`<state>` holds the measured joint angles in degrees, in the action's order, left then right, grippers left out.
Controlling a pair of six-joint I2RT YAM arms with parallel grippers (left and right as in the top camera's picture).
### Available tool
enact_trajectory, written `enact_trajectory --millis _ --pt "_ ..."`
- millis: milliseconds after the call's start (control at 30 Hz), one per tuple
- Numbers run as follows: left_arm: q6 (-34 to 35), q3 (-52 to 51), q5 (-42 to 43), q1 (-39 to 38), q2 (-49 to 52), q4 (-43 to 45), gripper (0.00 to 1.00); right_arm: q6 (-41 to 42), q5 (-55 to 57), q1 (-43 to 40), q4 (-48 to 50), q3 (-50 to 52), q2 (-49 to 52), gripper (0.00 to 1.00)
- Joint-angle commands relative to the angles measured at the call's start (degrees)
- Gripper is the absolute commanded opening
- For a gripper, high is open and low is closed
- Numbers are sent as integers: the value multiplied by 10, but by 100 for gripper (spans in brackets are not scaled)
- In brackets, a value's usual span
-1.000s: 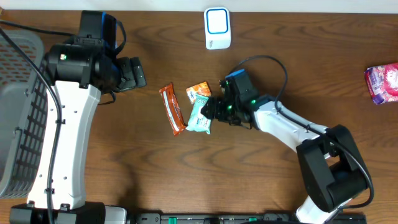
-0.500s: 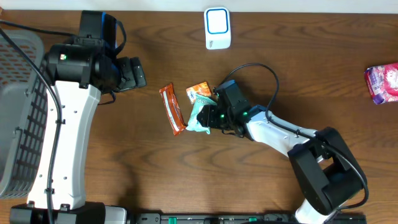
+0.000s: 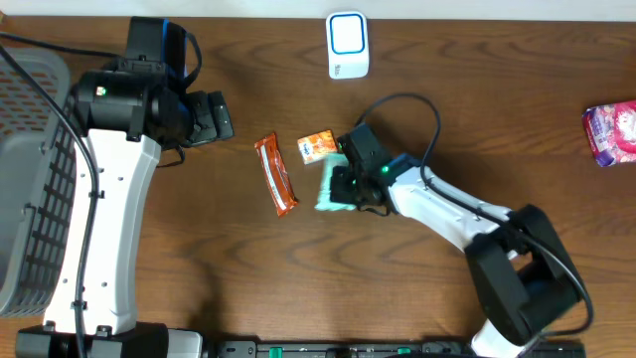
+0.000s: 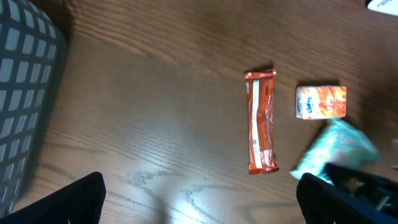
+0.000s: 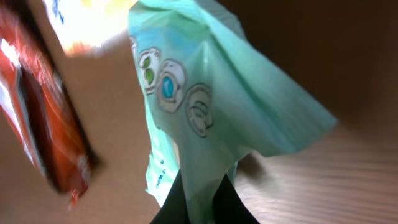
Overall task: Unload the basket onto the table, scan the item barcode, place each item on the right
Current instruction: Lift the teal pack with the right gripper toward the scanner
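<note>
The mint-green packet [image 3: 326, 191] is half buried under the right gripper [image 3: 343, 187]. From above only its left edge shows. In the wrist view the packet takes up the middle of the frame, crumpled and blurred, its small print unreadable. I cannot tell whether it is clear of the table [image 3: 447, 109]. A pink packet [image 3: 611, 132] is cut off by the right edge, and a grey basket [image 3: 30, 149] by the left.

The right arm reaches low across the wood from the near right corner, its jaws pinched tight on the green packet, just beside an orange pouch [image 3: 316, 147] and near a red bar wrapper [image 3: 275, 174]. The white scanner [image 3: 348, 45] stands well apart at the far edge. The left arm stands tall at the left. The left gripper [image 3: 221, 116] is spread wide, holds nothing and points toward the snacks.
</note>
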<state>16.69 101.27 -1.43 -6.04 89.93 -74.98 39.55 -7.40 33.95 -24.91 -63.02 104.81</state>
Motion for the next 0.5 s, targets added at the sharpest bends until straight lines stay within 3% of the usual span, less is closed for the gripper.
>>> enact_trajectory --millis 0,233,467 --pt "5 -1 -1 2 4 -2 98 -38 280 7 -156 -113 -33 1" --pt "5 -1 -1 2 4 -2 98 51 519 6 -323 -130 -21 1" --pt "5 -1 -1 2 4 -2 98 71 509 -1 -342 -110 80 1"
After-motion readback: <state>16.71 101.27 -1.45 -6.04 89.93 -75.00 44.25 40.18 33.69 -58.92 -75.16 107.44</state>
